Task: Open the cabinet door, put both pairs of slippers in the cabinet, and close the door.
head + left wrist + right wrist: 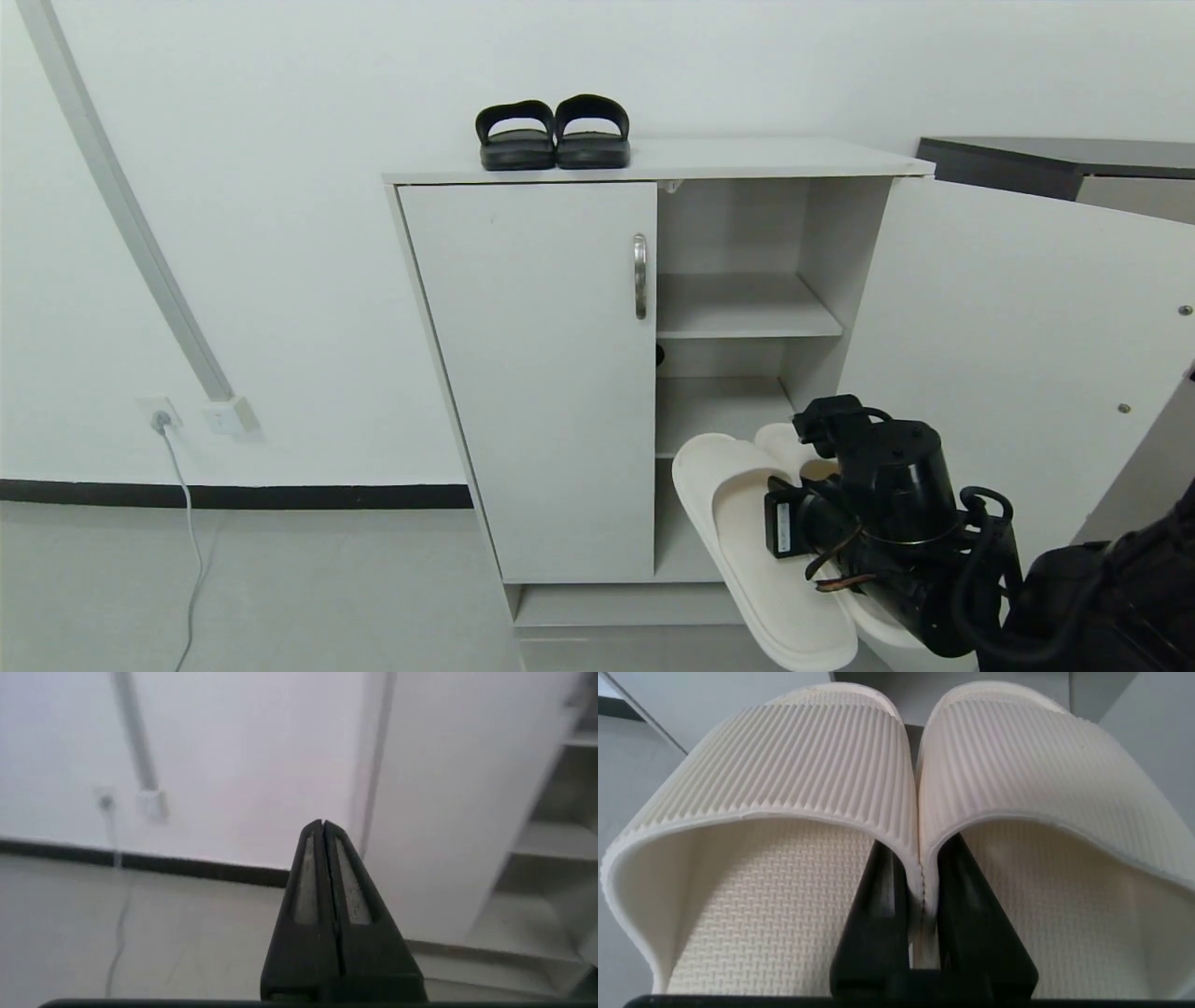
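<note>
The cream slippers (747, 532) are off the floor, lower right of centre in the head view. They hang just in front of the open right half of the cabinet (766, 154), toe ends nearest the opening. The right gripper (920, 919) carries them as a pair. Its jaws are nearly shut, pinching the two inner strap edges together, with one slipper on either side.

The door is open and the first pair is on its way in, so I'd call this the placement step. The right door (1008, 345) stands swung wide at the right of the frame. The left door (532, 373) is shut, its metal handle (639, 276) near centre. Inside, the upper shelf (747, 313) and the middle shelf (714, 406) are both bare. The black slippers (553, 135) wait side by side on the cabinet top, upper centre, untouched. The left gripper (323, 896) faces the wall and the shut door, jaws pressed together on nothing.

Next, by my reading, the pair needs to go forward through the opening, clear of the left door's edge and the shelf fronts. It then has to land soles-down, deep enough for the door to swing shut, before the jaws let go and back straight out. Held only by the strap edges, the slippers could swing or slip, so a gentle approach looks wise. After that come the black pair and the door.
</note>
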